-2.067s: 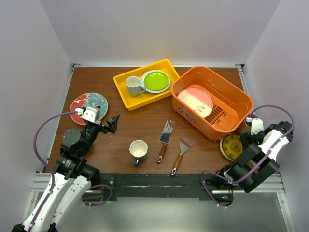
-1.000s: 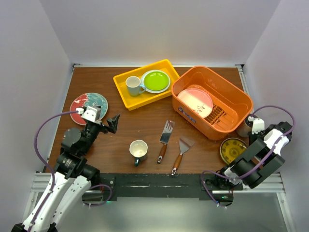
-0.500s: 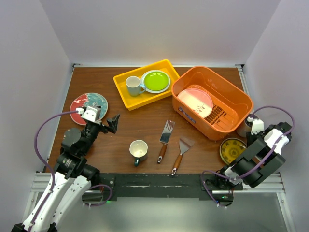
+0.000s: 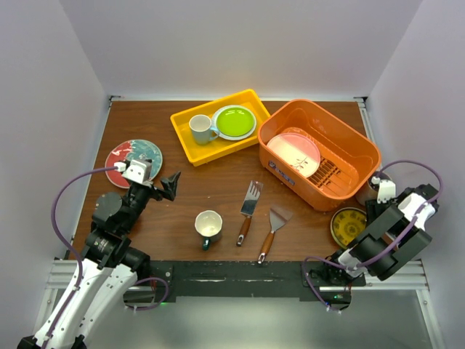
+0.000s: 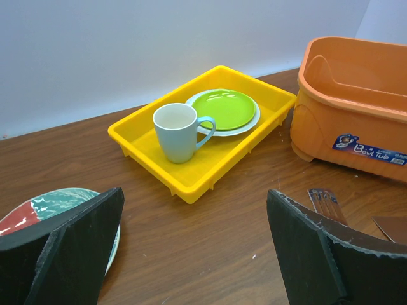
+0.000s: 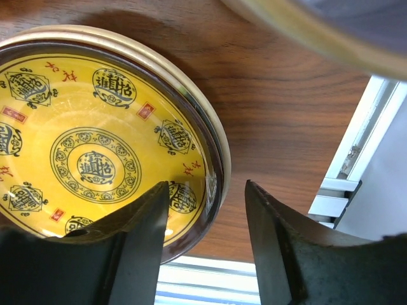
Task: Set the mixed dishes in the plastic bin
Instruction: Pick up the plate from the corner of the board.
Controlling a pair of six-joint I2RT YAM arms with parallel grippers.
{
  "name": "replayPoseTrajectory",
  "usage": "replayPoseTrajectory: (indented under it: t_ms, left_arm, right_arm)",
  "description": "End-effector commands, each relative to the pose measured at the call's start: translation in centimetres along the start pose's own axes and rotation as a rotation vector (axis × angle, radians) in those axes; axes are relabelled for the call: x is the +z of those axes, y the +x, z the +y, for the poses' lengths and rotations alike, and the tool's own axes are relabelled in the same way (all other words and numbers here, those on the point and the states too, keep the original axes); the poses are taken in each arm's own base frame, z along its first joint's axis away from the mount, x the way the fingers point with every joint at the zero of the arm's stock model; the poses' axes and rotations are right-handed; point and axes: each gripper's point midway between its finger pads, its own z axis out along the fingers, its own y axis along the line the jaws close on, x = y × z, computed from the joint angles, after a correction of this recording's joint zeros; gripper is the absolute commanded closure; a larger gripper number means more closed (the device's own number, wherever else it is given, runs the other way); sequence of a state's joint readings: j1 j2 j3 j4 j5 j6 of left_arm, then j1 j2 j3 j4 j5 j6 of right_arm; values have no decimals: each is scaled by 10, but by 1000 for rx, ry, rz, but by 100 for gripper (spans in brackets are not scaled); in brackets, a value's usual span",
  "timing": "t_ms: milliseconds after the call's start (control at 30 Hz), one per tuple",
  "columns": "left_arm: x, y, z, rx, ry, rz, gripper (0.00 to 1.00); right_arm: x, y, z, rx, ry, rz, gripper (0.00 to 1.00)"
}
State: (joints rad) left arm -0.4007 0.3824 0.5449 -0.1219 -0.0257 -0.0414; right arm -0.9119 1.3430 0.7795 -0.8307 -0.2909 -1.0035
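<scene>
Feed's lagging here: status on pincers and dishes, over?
Left pincer open, empty. Right pincer open, straddling yellow plate rim. Pink plate in bin. Nothing blocking.

A light blue mug (image 4: 201,129) stands in the yellow tray (image 4: 182,138); 2 spatulas (image 4: 251,198) lie on the table (image 4: 182,211).

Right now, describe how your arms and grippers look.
Both arms have black joints and white shells: left arm, right arm. A purple cable loops along each. The left gripper and right gripper have broad, dark, matte fingers. A white block sits at each wrist.
</scene>
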Motion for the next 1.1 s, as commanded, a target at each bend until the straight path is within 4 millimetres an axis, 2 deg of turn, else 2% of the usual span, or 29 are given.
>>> replayPoseTrajectory:
  t_ms: [0, 300, 633, 733, 767, 867, 900, 967, 1000, 1067]
  left_arm:
    - [2, -10, -3, -7, 16, -38, 0]
    - [2, -9, -3, -7, 16, -36, 0]
    - [4, -7, -4, -7, 16, -28, 0]
    - [4, -7, -4, -7, 16, -27, 0]
    - [4, -7, -4, -7, 16, -25, 0]
    - [4, -7, -3, -5, 16, -25, 0]
    - [4, -7, -3, -5, 16, -25, 0]
    - [4, -7, -3, -5, 16, -25, 0]
    - [4, -6, -4, -7, 16, -24, 0]
    - [4, -7, -4, -5, 18, -27, 0]
  right_arm:
    - [-1, -7, -1, -3, -8, -28, 42]
    - [1, -6, -1, 4, -18, -21, 33]
    - [11, -5, -2, 20, -45, -14, 34]
    - [14, -4, -1, 25, -56, -12, 38]
    - [14, -4, -1, 25, -57, -11, 44]
    - [16, -3, 0, 28, -57, -11, 54]
    - [16, -3, 0, 28, -58, -12, 61]
    - [15, -4, -1, 30, -53, -15, 67]
    - [13, -6, -3, 27, -46, -21, 73]
    - [8, -9, -4, 22, -31, -32, 79]
